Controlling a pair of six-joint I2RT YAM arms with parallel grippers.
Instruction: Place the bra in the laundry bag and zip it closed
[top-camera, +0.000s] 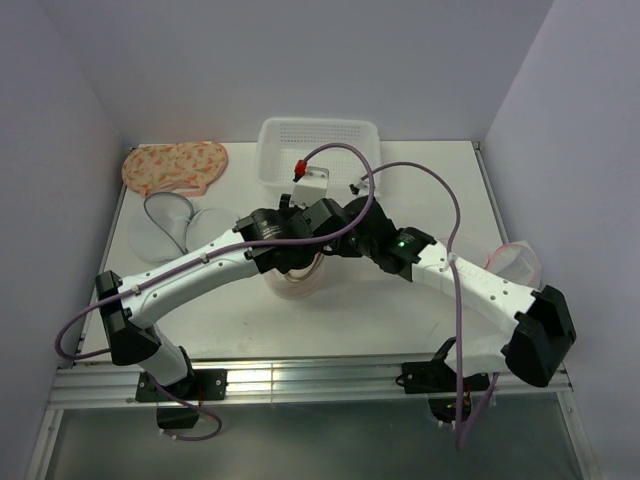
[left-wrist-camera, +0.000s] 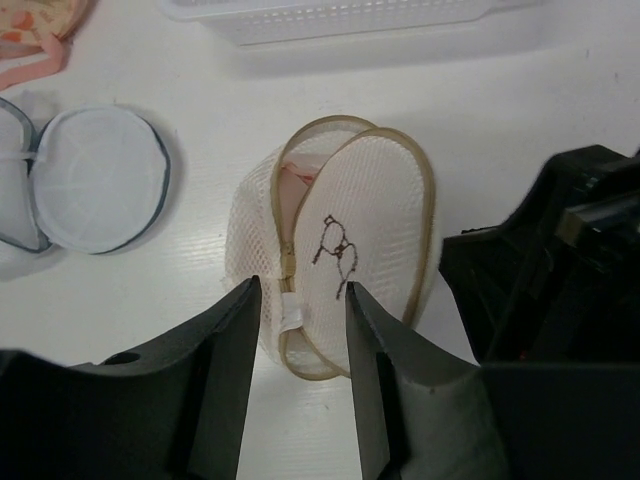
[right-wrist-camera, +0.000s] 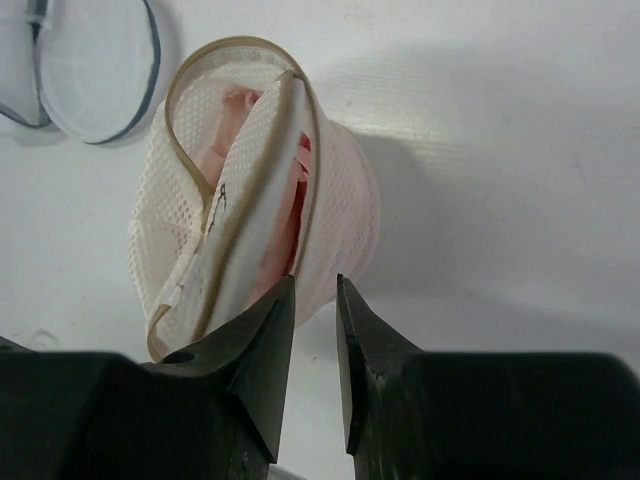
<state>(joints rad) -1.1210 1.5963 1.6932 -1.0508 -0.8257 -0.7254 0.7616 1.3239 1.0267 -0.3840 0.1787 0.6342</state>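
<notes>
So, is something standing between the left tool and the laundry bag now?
Nothing visible. The left tool hangs open directly over the laundry bag, and the bag's tan rim shows between its jaws. The grey-rimmed mesh bag lies off to one side, apart from it.

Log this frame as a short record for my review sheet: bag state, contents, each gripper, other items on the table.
laundry bag: mid-table, between the two grippers
zip: not closed; the tan rim gapes along one side
contents: pink garment visible through the gap
left gripper: open, jaws either side of the bag's near rim, not clamped
right gripper: open by a narrow gap, at the bag's edge, holding nothing
other items: grey-rimmed mesh bag to the left; white basket at the back; floral-print garment back left
</notes>
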